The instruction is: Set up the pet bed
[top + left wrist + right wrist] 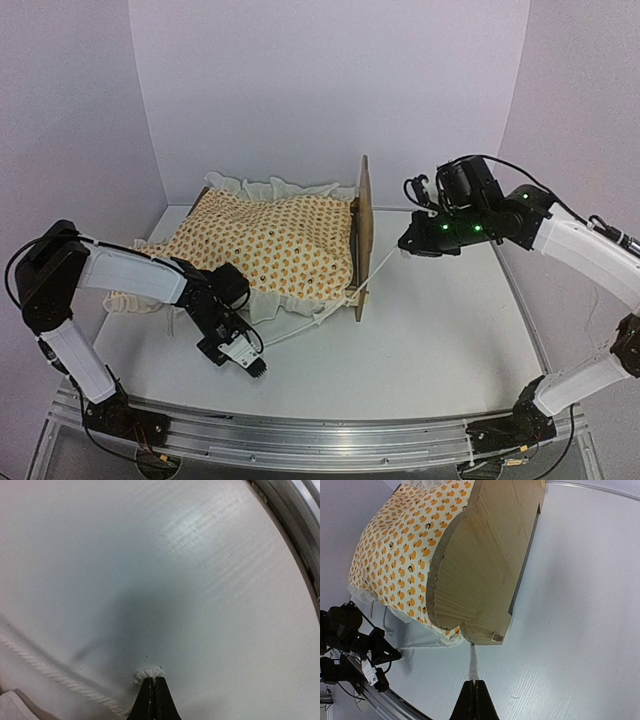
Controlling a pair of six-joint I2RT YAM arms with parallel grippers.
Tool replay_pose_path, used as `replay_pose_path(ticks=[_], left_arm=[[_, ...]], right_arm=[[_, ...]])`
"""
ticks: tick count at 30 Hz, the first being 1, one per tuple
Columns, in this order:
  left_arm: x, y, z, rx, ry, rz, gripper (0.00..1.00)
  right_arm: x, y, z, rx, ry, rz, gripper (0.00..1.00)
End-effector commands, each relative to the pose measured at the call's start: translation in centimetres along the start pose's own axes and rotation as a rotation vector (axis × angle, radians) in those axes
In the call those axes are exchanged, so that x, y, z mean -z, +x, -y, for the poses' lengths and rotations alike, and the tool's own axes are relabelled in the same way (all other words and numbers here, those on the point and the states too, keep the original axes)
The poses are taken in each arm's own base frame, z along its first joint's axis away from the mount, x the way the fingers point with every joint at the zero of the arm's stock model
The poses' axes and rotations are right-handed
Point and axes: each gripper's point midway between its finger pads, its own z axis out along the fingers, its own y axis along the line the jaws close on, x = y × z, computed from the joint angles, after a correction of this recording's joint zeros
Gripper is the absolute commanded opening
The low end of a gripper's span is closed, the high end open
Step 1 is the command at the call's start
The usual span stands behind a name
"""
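pet bed (290, 250) sits on a white table (430, 340), between the two grippers: just beyond the left gripper (258, 368) and on the inner side of the right gripper (405, 243). its cream bedding (240, 225), printed in orange, covers the frame and spills over the edge nearest the left arm, with a ruffle showing along the far side. the light-wood headboard (362, 225) stands upright at the end facing the right gripper, its scalloped back in the upper middle of that wrist's view. the left gripper (154, 680) hangs low over the table with its fingers pressed together, pinching the frayed end (148, 672) of a white cord (300, 326). the right gripper (475, 682), raised near the headboard's back, is likewise clamped tight on the cord (473, 662). the line runs taut from its tips to the foot of the headboard.
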Motion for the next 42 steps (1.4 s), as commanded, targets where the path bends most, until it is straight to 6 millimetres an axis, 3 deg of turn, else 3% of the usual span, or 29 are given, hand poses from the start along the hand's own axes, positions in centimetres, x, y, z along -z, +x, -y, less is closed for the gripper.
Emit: replay_pose_path(ticks=[1, 5, 6, 7, 8, 9, 11, 13, 17, 20, 23, 26, 28, 32, 35, 39, 42], left_arm=[[1.1, -5.6, -0.9, 0.155, 0.134, 0.155, 0.03], [2.2, -8.8, -0.4, 0.127, 0.186, 0.229, 0.43], [2.7, -9.3, -0.5, 0.126, 0.188, 0.246, 0.59], [3.2, -9.5, -0.4, 0.129, 0.195, 0.252, 0.72], [3.8, -9.7, -0.5, 0.129, 0.195, 0.255, 0.77], [4.4, -9.9, -0.8, 0.13, 0.189, 0.257, 0.8], [6.1, -10.3, -1.7, 0.145, 0.164, 0.267, 0.82], [8.6, -10.8, -3.6, 0.19, 0.12, 0.296, 0.82], [15.8, -10.2, -10.9, 0.407, -0.056, 0.393, 0.83], [21.2, -5.5, -17.5, 0.646, -0.265, 0.438, 0.84], [27.4, 1.3, -22.0, 0.878, -0.476, 0.484, 0.86], [31.3, 9.2, -23.7, 1.095, -0.685, 0.438, 0.83], [32.7, 14.6, -23.3, 1.229, -0.804, 0.388, 0.8], [33.0, 23.3, -21.0, 1.447, -0.923, 0.331, 0.76], [32.5, 26.8, -19.5, 1.532, -0.958, 0.307, 0.76], [31.1, 28.9, -18.7, 1.582, -0.946, 0.278, 0.79], [29.4, 29.3, -18.6, 1.611, -0.904, 0.279, 0.8]], right_arm=[[-2.0, 5.6, 1.1, -0.087, -0.048, -0.154, 0.0], [-3.5, 13.3, 4.0, -0.198, -0.009, -0.344, 0.03], [-3.7, 14.8, 4.2, -0.227, -0.015, -0.392, 0.13], [-3.9, 16.4, 4.8, -0.254, -0.001, -0.437, 0.37], [-3.8, 17.1, 5.2, -0.269, 0.015, -0.45, 0.66], [-3.7, 16.9, 5.5, -0.272, 0.032, -0.432, 0.8], [-2.9, 13.9, 5.5, -0.236, 0.056, -0.307, 0.87], [-1.1, 8.2, 4.4, -0.173, 0.057, -0.123, 0.89], [2.5, -3.9, -0.7, -0.049, 0.014, 0.156, 0.91], [1.4, -9.8, -2.8, -0.015, 0.046, 0.245, 0.92], [-1.7, -12.9, -3.4, 0.01, 0.125, 0.247, 0.92], [-4.5, -14.4, -2.6, 0.034, 0.225, 0.242, 0.89], [-5.6, -15.1, -2.1, 0.058, 0.285, 0.239, 0.87], [-7.7, -15.1, -0.9, 0.107, 0.371, 0.2, 0.81], [-9.1, -14.2, -0.6, 0.122, 0.378, 0.155, 0.68], [-10.5, -12.4, 0.5, 0.113, 0.406, 0.09, 0.47], [-10.5, -11.5, 1.6, 0.11, 0.446, 0.066, 0.18]])
